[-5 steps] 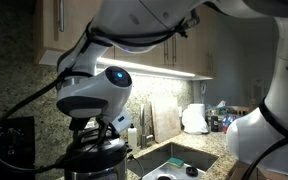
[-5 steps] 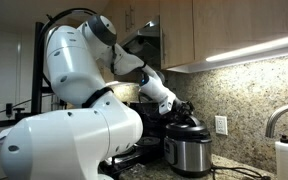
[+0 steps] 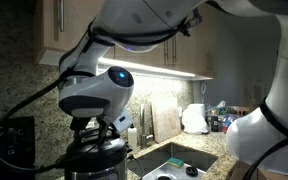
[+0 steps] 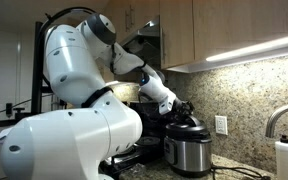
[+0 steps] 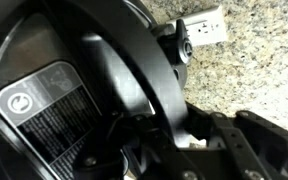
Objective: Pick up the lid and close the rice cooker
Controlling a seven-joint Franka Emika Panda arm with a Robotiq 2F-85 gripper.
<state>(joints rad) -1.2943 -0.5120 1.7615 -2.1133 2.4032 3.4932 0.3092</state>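
Observation:
The rice cooker, with a steel body and black rim, stands on the counter against the granite wall; it also shows in an exterior view. The black lid sits on top of it. My gripper is right above the lid, its fingers down around the lid's central handle. In the wrist view the lid fills the left half of the frame, and its arched black handle runs into my gripper, which looks shut on it. In an exterior view my gripper hides part of the lid.
A sink lies beside the cooker, with a white rounded lump and a cutting board behind it. A flat black box appliance stands on the other side. A wall outlet, a faucet and a soap bottle are close by.

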